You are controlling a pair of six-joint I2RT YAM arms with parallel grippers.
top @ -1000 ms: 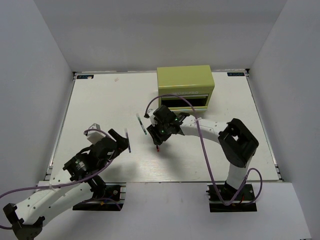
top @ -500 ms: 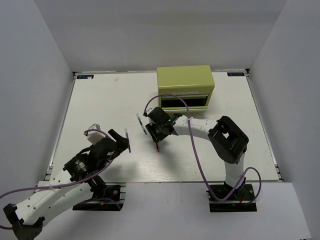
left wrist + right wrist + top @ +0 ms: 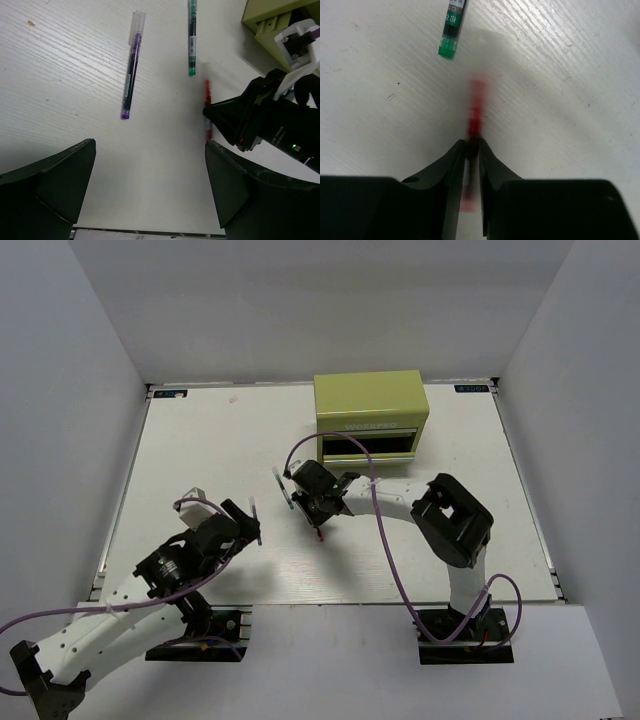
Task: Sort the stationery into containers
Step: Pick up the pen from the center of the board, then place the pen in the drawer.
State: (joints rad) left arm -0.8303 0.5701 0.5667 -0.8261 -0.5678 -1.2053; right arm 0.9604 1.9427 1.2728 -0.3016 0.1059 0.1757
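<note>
Top external: olive drawer chest point(image 3: 371, 415) stands at the far edge of the white counter point(image 3: 200, 440), right of centre, drawer fronts facing the arms. Three pens lie or hang in front of it, well apart from its front. Red pen point(image 3: 318, 533) is under the right pincer point(image 3: 318, 515), long axis running far to near, red end toward the arm bases. Green pen point(image 3: 288, 498) is just left of it, roughly parallel. Purple pen point(image 3: 257, 523) is further left, beside the left pincer point(image 3: 243, 523). Wide counter extends left of the pens; walls enclose three sides.

Left wrist: left pincer point(image 3: 150, 147) is spread wide, gripping nothing, fingers point(image 3: 55, 185) at the lower corners. Purple pen point(image 3: 131, 75) lies flat, near upright in the picture, clear cap at top, purple tip at bottom. Green pen point(image 3: 192, 45) is parallel to it and apart. Red pen point(image 3: 207, 107) is blurred, at the tip of the black right pincer point(image 3: 235, 125). Chest corner point(image 3: 270, 20) shows at upper right.

Right wrist: right pincer point(image 3: 472, 147) is clamped on the red pen point(image 3: 476, 107), which points straight ahead, blurred. Green pen end point(image 3: 451, 37) lies beyond, apart.
</note>
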